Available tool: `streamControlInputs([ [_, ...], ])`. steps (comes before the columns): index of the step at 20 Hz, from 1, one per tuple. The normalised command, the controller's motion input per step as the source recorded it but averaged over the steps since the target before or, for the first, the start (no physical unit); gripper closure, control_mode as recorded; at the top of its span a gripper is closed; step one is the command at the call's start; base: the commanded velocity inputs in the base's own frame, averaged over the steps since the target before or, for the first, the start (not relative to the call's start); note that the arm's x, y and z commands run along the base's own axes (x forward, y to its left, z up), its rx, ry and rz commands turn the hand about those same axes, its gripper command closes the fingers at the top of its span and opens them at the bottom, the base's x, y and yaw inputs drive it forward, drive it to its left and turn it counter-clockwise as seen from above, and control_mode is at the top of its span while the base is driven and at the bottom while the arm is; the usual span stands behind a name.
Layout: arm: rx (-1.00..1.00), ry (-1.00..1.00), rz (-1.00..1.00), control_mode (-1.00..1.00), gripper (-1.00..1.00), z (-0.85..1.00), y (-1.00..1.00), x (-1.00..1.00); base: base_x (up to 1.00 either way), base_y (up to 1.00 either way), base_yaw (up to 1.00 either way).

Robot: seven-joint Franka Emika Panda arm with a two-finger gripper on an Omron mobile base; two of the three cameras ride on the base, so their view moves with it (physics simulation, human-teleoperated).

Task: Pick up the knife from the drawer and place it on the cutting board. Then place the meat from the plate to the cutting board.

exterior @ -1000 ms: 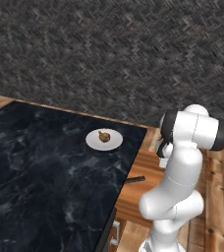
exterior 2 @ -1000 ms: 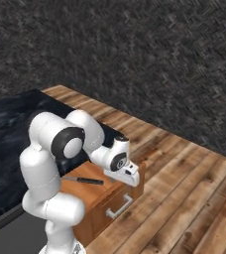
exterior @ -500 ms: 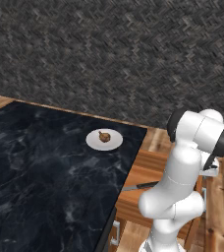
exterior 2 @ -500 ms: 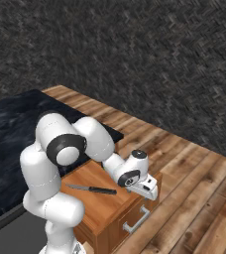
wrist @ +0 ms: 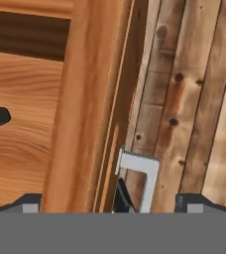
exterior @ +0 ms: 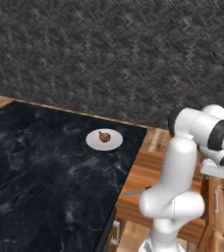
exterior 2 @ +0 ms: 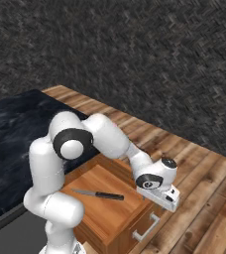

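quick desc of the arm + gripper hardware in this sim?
Glossy white arm of rounded links with black joint bands and round white joint caps, no cables or markings visible. The gripper has a boxy light grey body; its two small dark fingertips show in the hand view.

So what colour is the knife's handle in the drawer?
Black, on the knife; clearest in the right base view.

A black marble worktop (exterior: 45, 167) carries a small round white plate (exterior: 104, 140); the pulled-out reddish-brown wooden drawer (exterior 2: 110, 206) holds a slim dark-handled knife (exterior 2: 97, 194).
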Motion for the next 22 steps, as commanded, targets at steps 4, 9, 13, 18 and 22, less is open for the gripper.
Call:
streamControlInputs([
  [4, 0.22, 0.09, 0.00, -1.00, -1.00, 0.76, -0.65, -0.19, 0.00, 0.00, 0.00],
  [9, 0.04, 0.01, 0.00, -1.00, -1.00, 1.00, -0.03, -0.10, 0.00, 0.00, 0.00],
  [13, 0.00, 0.00, 0.00, -1.00, -1.00, 0.84, 0.32, 0.00, 0.00, 0.00, 0.00],
  [18, -0.05, 0.00, -0.01, -1.00, -1.00, 0.22, 0.58, 0.00, 0.00, 0.00, 0.00],
  [22, -0.17, 0.02, -0.12, -1.00, -1.00, 0.03, 0.82, 0.00, 0.00, 0.00, 0.00],
])
